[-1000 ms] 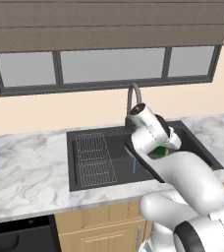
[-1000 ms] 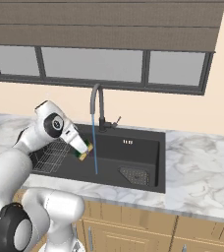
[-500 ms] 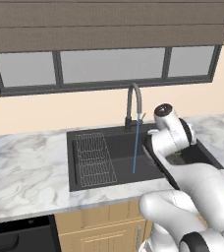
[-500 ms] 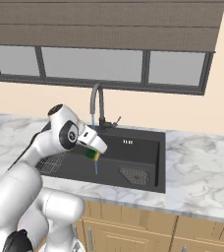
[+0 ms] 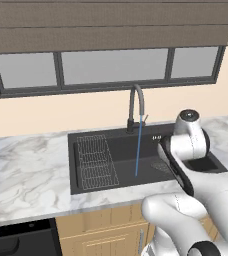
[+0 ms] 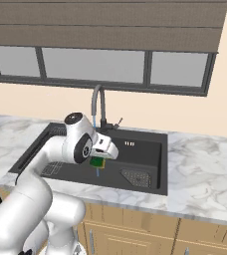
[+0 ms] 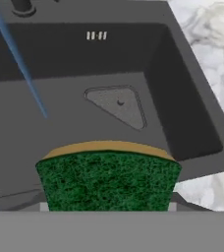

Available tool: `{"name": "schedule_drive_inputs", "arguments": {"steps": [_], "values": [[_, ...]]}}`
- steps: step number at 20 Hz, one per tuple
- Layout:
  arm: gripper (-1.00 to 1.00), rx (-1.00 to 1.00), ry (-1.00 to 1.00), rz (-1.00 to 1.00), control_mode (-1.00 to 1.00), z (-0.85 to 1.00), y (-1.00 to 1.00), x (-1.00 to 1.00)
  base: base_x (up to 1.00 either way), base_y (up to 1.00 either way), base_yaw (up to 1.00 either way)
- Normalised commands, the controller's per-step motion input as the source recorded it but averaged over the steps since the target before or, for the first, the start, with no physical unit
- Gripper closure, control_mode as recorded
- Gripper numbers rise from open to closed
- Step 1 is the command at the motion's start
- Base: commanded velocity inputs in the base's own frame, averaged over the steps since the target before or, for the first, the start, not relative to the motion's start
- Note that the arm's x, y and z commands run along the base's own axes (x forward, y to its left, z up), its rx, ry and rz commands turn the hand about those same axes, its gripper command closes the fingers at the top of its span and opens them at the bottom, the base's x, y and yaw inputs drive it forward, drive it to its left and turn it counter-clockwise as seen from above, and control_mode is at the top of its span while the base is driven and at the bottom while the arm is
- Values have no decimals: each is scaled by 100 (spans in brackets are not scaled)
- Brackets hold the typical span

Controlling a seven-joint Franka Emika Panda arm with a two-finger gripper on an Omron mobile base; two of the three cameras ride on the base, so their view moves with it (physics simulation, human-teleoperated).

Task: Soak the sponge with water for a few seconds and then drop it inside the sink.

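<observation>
My gripper (image 6: 97, 160) is shut on the sponge (image 6: 96, 163), a small block with a dark green face over a yellow layer. It hangs above the middle of the black sink (image 6: 155, 164). In the hand view the sponge (image 7: 109, 179) sits low in front, with the water (image 7: 20, 64) slanting down to its upper left and apart from it. From the right base view the water (image 6: 94, 121) falls from the dark curved faucet (image 6: 99, 107) and lines up with the sponge. In the left base view my arm covers the hand, and the water (image 5: 138, 147) runs from the faucet (image 5: 135, 107).
A wire rack (image 5: 96, 162) lies in the left part of the sink (image 5: 86, 137). The triangular drain (image 7: 119, 106) is in the floor on the right. Marble counter (image 6: 205, 164) runs on both sides, with a window behind. A dark appliance (image 5: 16, 240) sits below left.
My arm has swung right across the sink with the sponge still gripped, from over the rack side to the middle by the water stream.
</observation>
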Motion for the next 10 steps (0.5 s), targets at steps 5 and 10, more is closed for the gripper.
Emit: {"name": "schedule_drive_inputs", "arguments": {"steps": [5,10], "values": [[100,14,16,21,-100,-2,-2,0,0,0,0],[100,6,13,14,-100,0,-7,4,0,0,0]]}}
